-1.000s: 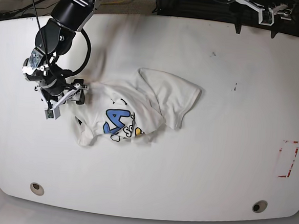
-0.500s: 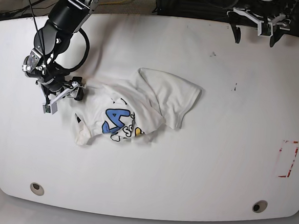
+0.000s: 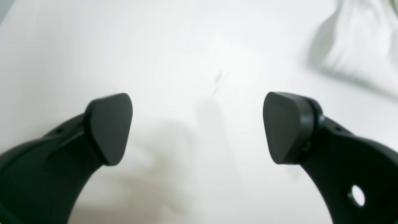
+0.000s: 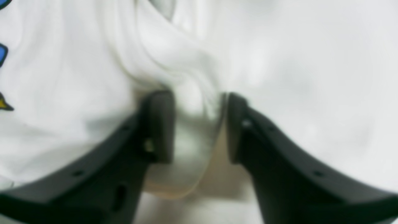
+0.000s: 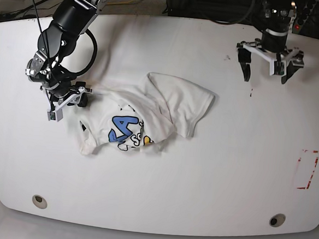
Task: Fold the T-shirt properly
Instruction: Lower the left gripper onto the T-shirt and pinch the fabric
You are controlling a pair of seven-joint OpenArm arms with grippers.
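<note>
The white T-shirt (image 5: 166,106) lies crumpled in the middle of the white table (image 5: 199,182), its blue and yellow print (image 5: 123,130) facing up at the front left. My right gripper (image 5: 70,103) is at the shirt's left edge. In the right wrist view its fingers (image 4: 158,124) straddle a bunched fold of the T-shirt (image 4: 77,77), and the right gripper (image 4: 197,99) is closing on it. My left gripper (image 5: 265,79) hovers wide open over bare table at the far right. The left wrist view shows the left gripper (image 3: 196,102) empty, with the T-shirt (image 3: 357,56) off at the top right.
A red marked rectangle (image 5: 307,170) sits near the table's right edge. Two round holes (image 5: 39,201) (image 5: 277,219) lie along the front edge. Small dark marks (image 5: 227,57) (image 5: 251,93) dot the table near the left gripper.
The right gripper's jaws are closing on the shirt's left edge and have shifted slightly back. The left arm has come forward from the table's far edge to over the table.
</note>
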